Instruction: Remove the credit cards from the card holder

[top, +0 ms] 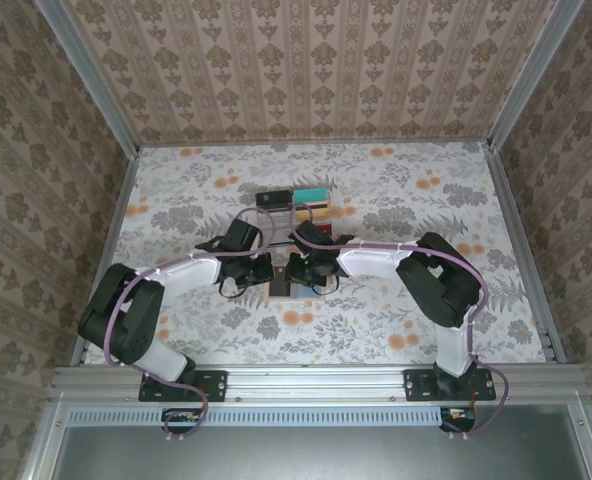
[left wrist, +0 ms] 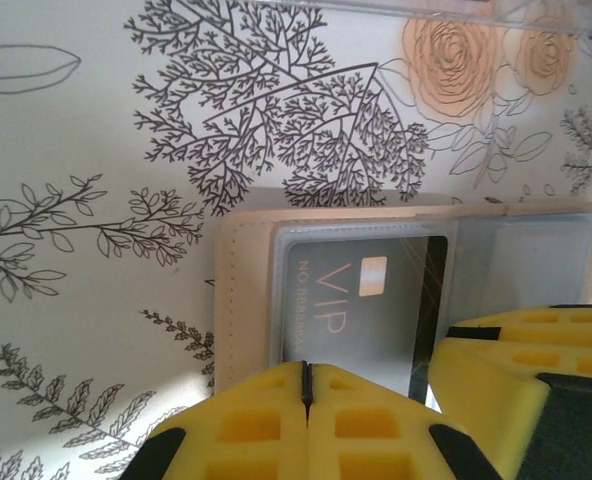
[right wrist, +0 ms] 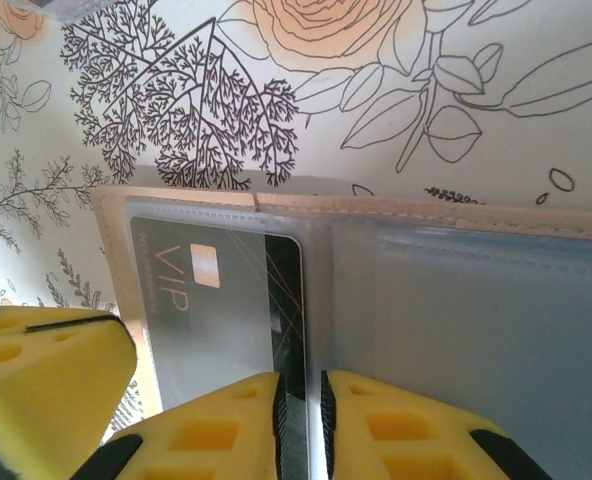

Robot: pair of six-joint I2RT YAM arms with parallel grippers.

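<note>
Left wrist view, looking straight down on the card holder [left wrist: 244, 300]. Opened out flat on the flowered table [left wrist: 76, 150], tan stitched border around grey-blue see-through pockets. One dark card [left wrist: 366, 300] tucked in the left-hand pocket, lettered VIP in gold, with a small gold chip. At the bottom of the frame, left gripper [left wrist: 306, 400]: yellow pads pressed tight together with only a hairline seam between them, set at the holder's left side (no telling whether any of it is caught in the seam). To the right, right gripper [left wrist: 456, 337] poised over the dark card's right edge.

Right wrist view, same holder from the other side. Right gripper nearly closed, with a narrow slit between the yellow pads. Card's dark striped edge in line with that slit and running down into it. Cannot tell whether pinched or merely bracketed. Left gripper's yellow finger at lower left, by the holder's corner.

Top external view: both grippers nose to nose over the holder at mid-table, a strip of tan showing beneath them. Just behind, towards the far wall, a clear tray [top: 276, 214] with a black card [top: 273, 198] and a teal card [top: 311, 192] in separate compartments, an orange card [top: 319, 207] just in front of the teal.
</note>
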